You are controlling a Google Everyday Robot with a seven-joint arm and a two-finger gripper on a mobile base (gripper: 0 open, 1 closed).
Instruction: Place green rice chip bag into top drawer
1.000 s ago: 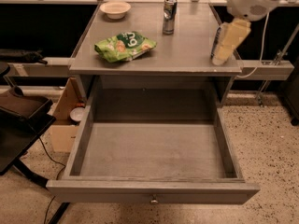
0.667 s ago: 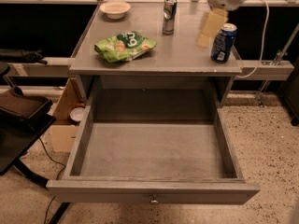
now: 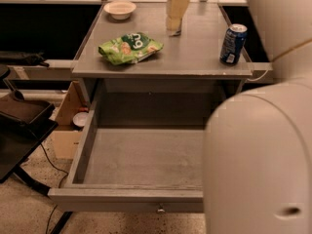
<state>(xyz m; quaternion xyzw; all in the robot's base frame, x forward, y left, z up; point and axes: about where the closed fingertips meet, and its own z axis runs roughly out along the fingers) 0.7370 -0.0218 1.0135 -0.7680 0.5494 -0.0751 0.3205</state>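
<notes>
**Bag on top, drawer open**

My end effector (image 3: 176, 14) hangs over the back of the surface (image 3: 195, 57); I cannot tell its state. The green rice chip bag (image 3: 130, 47) lies left of centre, above the open top drawer (image 3: 83, 152). I'd come down on its crinkled middle, well apart from the blue can (image 3: 232, 44) and bowl (image 3: 120, 9).

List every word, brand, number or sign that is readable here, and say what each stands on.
green rice chip bag: large white lettering, too blurred to read with certainty.
blue can: pale markings, too small to read.
bowl, top drawer, table and the gripper, which hangs over the table's far side: no text visible.
</notes>
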